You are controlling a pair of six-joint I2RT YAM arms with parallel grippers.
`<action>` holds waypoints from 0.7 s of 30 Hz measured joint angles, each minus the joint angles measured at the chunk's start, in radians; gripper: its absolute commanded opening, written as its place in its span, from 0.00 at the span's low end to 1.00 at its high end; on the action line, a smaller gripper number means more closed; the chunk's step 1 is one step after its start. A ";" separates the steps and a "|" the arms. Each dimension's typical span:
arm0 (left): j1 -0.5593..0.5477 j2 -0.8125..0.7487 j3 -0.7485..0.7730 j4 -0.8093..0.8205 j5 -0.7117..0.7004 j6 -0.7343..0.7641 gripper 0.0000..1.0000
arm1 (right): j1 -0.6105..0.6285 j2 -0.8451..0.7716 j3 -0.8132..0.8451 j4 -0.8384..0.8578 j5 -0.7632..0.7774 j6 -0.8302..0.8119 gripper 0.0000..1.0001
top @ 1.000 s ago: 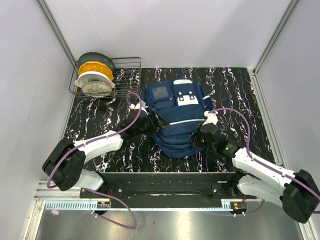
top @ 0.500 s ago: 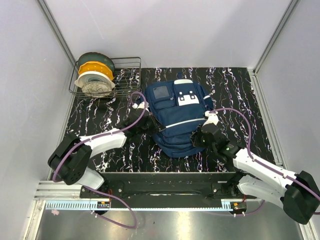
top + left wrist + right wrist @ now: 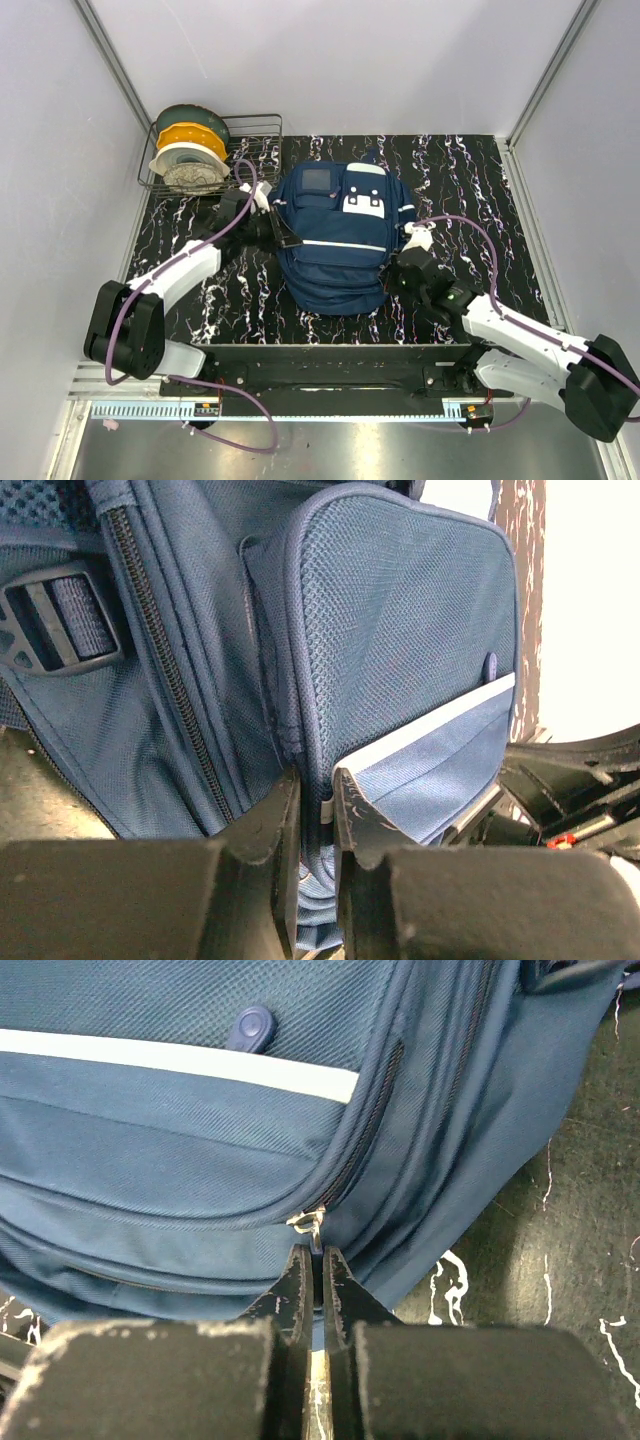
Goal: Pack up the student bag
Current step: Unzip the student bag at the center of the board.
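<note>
Navy student bag (image 3: 335, 240); left gripper (image 3: 318, 785) pinches its pocket seam (image 3: 297, 742); right gripper (image 3: 316, 1258) clamps zip pull (image 3: 314, 1226).

At the far left of the black, white-veined table (image 3: 470, 175) sits a wire rack (image 3: 256, 134) holding 4 dishes: dark green (image 3: 196, 117) farthest, then yellow (image 3: 190, 137), white (image 3: 187, 166), and a patterned one nearest.

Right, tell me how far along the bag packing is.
Done: nothing visibly packed; the navy blue fabric backpack lies zipped shut. In hand: the left gripper pinches its front pocket edge, the right gripper is shut on a zip pull. Left: open it and load items, perhaps the coloured dishes in the metal wire rack.
</note>
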 measured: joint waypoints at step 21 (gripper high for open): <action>0.068 -0.256 -0.094 -0.096 -0.012 0.002 0.82 | -0.008 0.052 0.002 0.019 -0.013 0.046 0.00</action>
